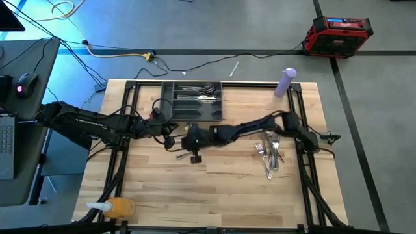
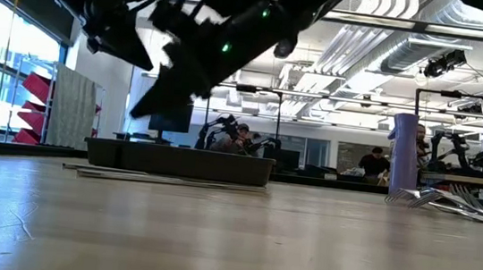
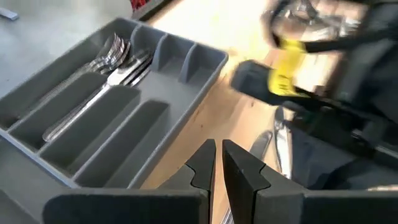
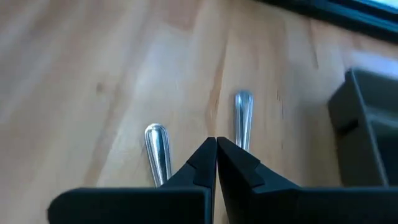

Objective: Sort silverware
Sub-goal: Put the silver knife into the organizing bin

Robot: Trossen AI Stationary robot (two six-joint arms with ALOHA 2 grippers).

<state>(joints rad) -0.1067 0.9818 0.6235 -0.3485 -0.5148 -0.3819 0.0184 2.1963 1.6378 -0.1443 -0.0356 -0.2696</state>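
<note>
The dark grey tray point(image 1: 192, 101) stands at the table's far middle, with several pieces of silverware point(image 3: 109, 68) lying in its far compartments. A loose heap of silverware point(image 1: 270, 155) lies on the right of the table. Two more pieces lie flat on the wood in front of the tray, their handle ends point(image 4: 157, 148) point(image 4: 242, 119) on either side of my right gripper point(image 4: 216, 152). That gripper is shut, holds nothing and hangs above them. My left gripper point(image 3: 217, 158) is shut and holds nothing. It hovers just left of the right one, by the tray's near edge.
A purple bottle point(image 1: 285, 82) stands at the far right corner. An orange-and-white bottle point(image 1: 114, 208) lies at the near left corner. The two arms meet close together at the table's middle point(image 1: 182, 136). Bare wood spans the near half.
</note>
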